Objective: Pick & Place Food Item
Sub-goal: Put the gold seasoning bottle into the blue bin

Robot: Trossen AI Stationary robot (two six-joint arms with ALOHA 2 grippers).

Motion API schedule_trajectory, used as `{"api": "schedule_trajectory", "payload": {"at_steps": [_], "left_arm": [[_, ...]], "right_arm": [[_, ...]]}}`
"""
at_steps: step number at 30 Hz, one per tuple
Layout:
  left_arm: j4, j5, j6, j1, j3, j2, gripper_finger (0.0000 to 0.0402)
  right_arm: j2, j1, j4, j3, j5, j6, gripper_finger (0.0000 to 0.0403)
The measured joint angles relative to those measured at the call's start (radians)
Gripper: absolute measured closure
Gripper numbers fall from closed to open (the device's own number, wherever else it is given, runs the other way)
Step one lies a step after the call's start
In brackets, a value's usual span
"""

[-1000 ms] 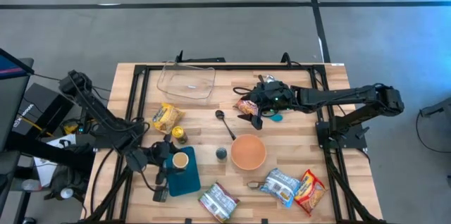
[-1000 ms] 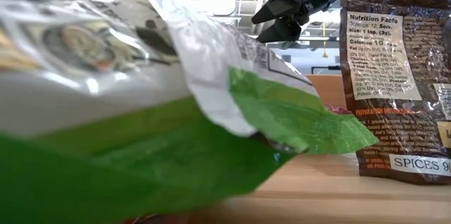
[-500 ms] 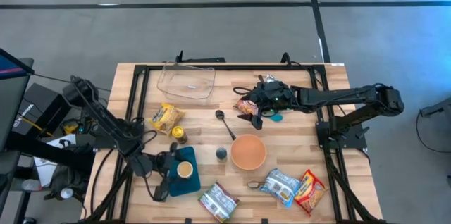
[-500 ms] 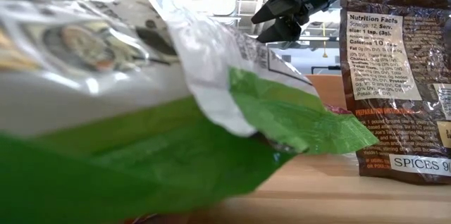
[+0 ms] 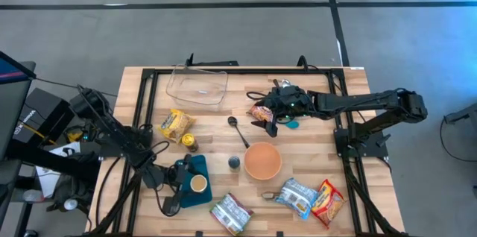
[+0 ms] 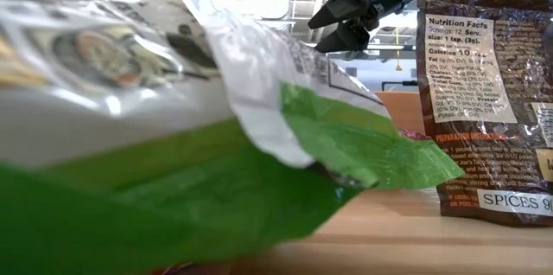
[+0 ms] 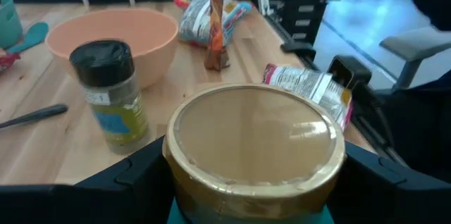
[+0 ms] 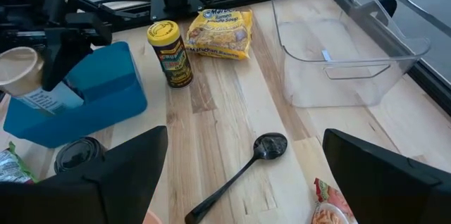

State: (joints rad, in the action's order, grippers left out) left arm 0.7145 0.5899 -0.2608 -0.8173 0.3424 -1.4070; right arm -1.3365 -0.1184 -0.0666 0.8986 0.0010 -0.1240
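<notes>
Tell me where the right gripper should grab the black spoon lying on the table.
Take the black spoon at mid-handle. Come straight down with the open right gripper, fingers across the handle. The spoon lies flat on the table, and its thin, straight handle has bare wood on both sides. The round head looks wider and harder to pinch. The left gripper holds a gold-lidded jar.

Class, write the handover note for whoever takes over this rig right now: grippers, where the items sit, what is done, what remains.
Left gripper: shut on the gold-lidded jar, held over the blue rectangular bin.
Right gripper: open, hovering by the orange snack packet, holding nothing.
Clear plastic container: empty.
Done: jar gripped and brought above the bin.
Left: release the jar into the bin; other food items remain on the table.
</notes>
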Motion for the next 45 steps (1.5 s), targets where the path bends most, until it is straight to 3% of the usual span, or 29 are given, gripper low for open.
{"api": "schedule_trajectory", "payload": {"at_steps": [10,15,33,45], "left_arm": [[0.039,-0.004,-0.004,0.0,0.001,-0.03,0.0118],[0.061,-0.054,-0.005,0.0,0.001,-0.03,0.0124],[0.02,-0.057,-0.009,0.0,0.001,-0.031,0.0118],[0.104,-0.057,-0.008,0.007,0.001,-0.121,0.0117]], "right_arm": [[0.0,0.0,0.0,0.0,0.0,0.0,0.003],[0.0,0.0,0.0,0.0,0.0,0.0,0.003],[0.0,0.0,0.0,0.0,0.0,0.0,0.003],[0.0,0.0,0.0,0.0,0.0,0.0,0.003]]}}
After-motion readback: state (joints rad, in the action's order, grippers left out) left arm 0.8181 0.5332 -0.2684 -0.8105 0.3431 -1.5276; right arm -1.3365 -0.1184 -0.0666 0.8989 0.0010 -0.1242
